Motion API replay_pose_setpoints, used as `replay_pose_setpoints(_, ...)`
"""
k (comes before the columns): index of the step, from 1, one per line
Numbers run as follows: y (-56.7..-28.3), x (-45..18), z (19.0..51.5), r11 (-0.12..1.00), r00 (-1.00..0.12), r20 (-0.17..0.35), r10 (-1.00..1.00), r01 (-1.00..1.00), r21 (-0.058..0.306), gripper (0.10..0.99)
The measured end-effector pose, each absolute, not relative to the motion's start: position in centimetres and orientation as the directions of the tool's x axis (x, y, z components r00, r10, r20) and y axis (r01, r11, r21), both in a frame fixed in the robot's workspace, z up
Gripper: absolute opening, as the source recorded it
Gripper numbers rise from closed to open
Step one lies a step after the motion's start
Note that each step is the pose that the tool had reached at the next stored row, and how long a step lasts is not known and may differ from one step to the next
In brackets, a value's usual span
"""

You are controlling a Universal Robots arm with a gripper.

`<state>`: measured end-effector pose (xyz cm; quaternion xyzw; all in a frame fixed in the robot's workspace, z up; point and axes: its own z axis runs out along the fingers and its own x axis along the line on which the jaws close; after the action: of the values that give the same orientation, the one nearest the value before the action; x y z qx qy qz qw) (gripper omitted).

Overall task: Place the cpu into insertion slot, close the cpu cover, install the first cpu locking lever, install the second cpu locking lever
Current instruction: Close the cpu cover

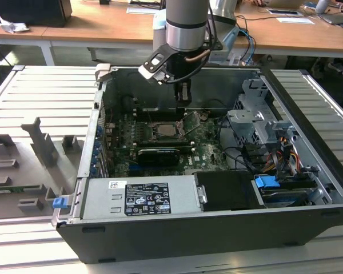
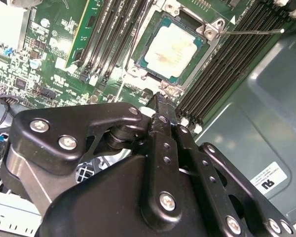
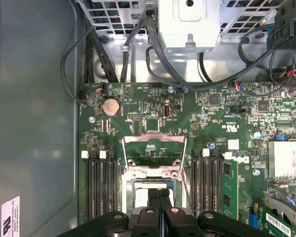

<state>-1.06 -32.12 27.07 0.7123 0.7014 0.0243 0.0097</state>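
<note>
Grey slatted metal table (image 1: 34, 85) underneath, with big open black computer case (image 1: 217, 228) on it. Inside, flat green motherboard (image 3: 227, 118). Near its middle, small square pale silver cpu (image 2: 173, 49) lying flat in square black insertion slot (image 2: 139, 59) with silvery rim. Thin silvery cpu cover (image 3: 153, 139) flipped up, open. Black gripper (image 3: 158, 193) just over slot, fingers pressed together, holding nothing. Far behind, brown wooden desks (image 1: 103, 28).

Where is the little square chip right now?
In the second wrist view the chip sits in its socket on the green board, between two banks of long black slots, just past the gripper.
</note>
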Motion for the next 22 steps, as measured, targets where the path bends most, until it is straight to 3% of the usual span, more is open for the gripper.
replay_pose_setpoints(22,-32.1,1.4,26.9,-0.016,0.015,0.021,1.0,0.999,0.047,0.106)
